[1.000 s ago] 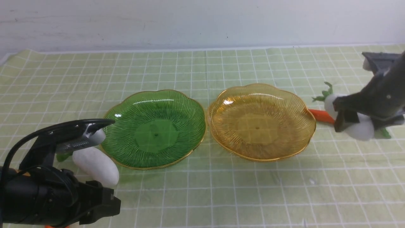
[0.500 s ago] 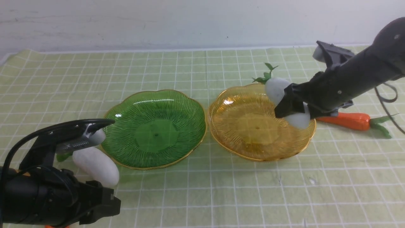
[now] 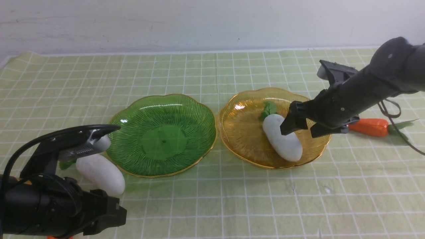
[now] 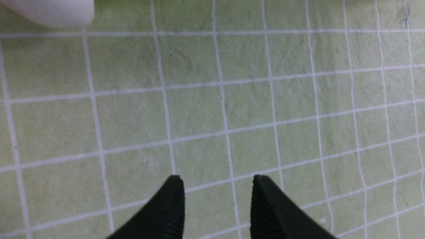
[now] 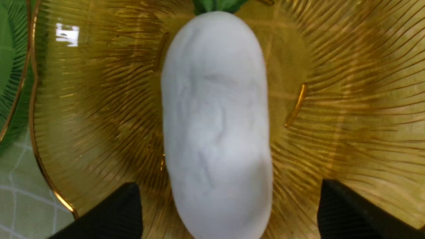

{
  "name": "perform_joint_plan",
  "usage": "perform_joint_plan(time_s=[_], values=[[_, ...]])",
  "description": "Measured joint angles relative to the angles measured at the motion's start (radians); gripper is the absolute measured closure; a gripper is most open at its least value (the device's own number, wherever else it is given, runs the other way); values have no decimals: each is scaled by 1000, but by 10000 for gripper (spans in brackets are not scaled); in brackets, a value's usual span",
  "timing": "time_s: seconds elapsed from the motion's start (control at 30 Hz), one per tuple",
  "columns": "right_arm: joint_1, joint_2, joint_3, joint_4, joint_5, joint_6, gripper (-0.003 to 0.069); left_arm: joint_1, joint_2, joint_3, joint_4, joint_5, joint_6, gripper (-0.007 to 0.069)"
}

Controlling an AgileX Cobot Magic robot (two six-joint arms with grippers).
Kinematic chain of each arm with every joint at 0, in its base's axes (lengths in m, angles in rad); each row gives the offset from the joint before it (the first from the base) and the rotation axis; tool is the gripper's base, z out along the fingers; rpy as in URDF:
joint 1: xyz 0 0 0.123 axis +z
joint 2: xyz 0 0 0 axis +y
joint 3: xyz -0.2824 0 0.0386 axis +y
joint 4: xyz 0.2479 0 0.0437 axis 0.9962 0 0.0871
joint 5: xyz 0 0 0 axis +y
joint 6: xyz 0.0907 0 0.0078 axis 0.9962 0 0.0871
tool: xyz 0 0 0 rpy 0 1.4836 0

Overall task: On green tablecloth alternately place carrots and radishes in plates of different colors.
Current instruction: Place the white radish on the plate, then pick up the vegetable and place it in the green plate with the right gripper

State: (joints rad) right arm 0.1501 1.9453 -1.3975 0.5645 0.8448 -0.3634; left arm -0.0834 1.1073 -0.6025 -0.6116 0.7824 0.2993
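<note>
A white radish point(image 3: 282, 141) lies in the amber plate point(image 3: 244, 149); it also shows in the right wrist view point(image 5: 215, 126). My right gripper point(image 3: 300, 127) hovers just over its near end, open, jaws either side without touching point(image 5: 229, 182). The green plate point(image 3: 162, 134) is empty. A second radish point(image 3: 101, 172) lies on the green tablecloth point(image 3: 212, 199) by that plate's left rim. A carrot point(image 3: 368, 127) lies right of the amber plate. My left gripper point(image 4: 217, 179) is open and empty over bare cloth. An orange sliver point(image 3: 59, 237) shows under the left arm.
The left arm's black body point(image 3: 49, 202) fills the near left corner. A white wall point(image 3: 212, 23) runs behind the table's far edge. A cable point(image 3: 395, 116) hangs from the right arm over the carrot.
My right gripper carried the radish from right of the amber plate over it, lowered it and opened; the radish now lies in the plate. The left arm has not moved.
</note>
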Motion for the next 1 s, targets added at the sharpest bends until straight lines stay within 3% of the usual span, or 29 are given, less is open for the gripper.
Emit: perform_joint_plan(time_s=[0.2,0.47,1.0], values=[[-17,3,-107,-130,46,4,1,0,0,0,0,0,0,366],[-93,11,-183,-552,57,21,71,0,0,0,0,0,1,366],[-113,186,-191,-738,-3,68,95,0,1,3,0,0,1,366]])
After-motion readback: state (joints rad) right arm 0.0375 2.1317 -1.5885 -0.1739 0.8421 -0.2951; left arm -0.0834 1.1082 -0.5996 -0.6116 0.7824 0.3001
